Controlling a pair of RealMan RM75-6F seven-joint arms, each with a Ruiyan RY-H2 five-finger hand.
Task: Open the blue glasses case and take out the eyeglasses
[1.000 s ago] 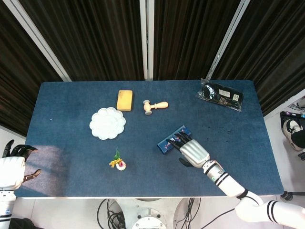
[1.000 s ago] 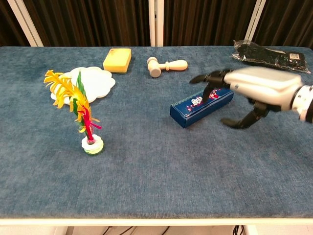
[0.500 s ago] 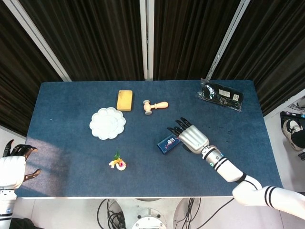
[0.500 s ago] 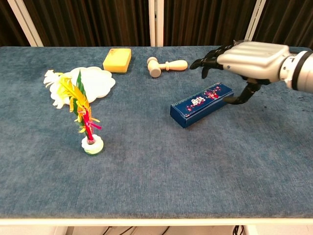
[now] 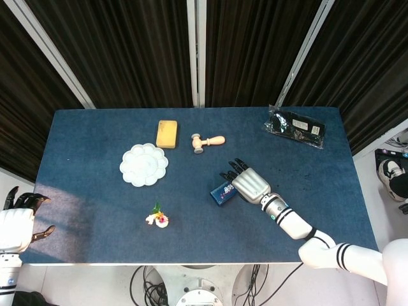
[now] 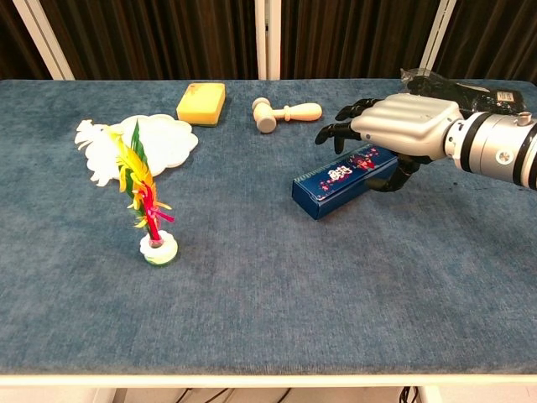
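Observation:
The blue glasses case [image 6: 342, 181] lies closed on the blue table cloth, right of the middle, with a flowered pattern on its lid. In the head view its left part [image 5: 222, 192] shows from under my hand. My right hand [image 6: 401, 126] hovers palm down over the case's right end, dark fingers spread toward the left, thumb [image 6: 401, 175] hanging down by that end. It holds nothing. The same right hand [image 5: 248, 183] covers the right part of the case from above. My left hand [image 5: 19, 220] stays off the table's near left corner, fingers apart and empty.
A white scalloped plate [image 6: 164, 138], a yellow block [image 6: 201, 102] and a wooden mallet [image 6: 285, 112] lie along the back. A feathered toy [image 6: 144, 206] stands at the front left. A black plastic packet [image 5: 295, 127] lies at the back right corner.
My right hand lifted off the case, swung toward the back, and has now come down and left over the case's right end. The case has not moved.

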